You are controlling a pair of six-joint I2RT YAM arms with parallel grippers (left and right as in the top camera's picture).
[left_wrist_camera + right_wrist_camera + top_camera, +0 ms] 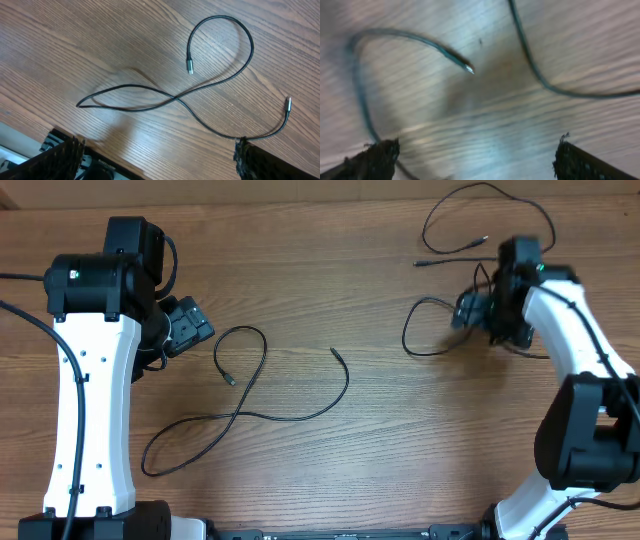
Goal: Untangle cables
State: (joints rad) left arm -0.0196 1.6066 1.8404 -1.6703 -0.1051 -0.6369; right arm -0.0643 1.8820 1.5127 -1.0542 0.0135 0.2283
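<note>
One thin black cable [250, 412] lies in a figure-eight on the wooden table left of centre, with plug ends at the loop and at the middle. It fills the left wrist view [200, 95], silvery plugs showing. My left gripper [190, 328] is open and empty, above the table left of this cable. A second black cable [470, 200] lies looped at the far right. A third black cable [425, 330] curves beside my right gripper [478, 312]. My right gripper is open and empty just above it; the blurred right wrist view shows a cable with its plug end [469, 68].
The wooden table [400, 450] spans the view. Thicker black arm wires run along both white arms. A black frame edge [100, 165] shows at the table's near edge in the left wrist view.
</note>
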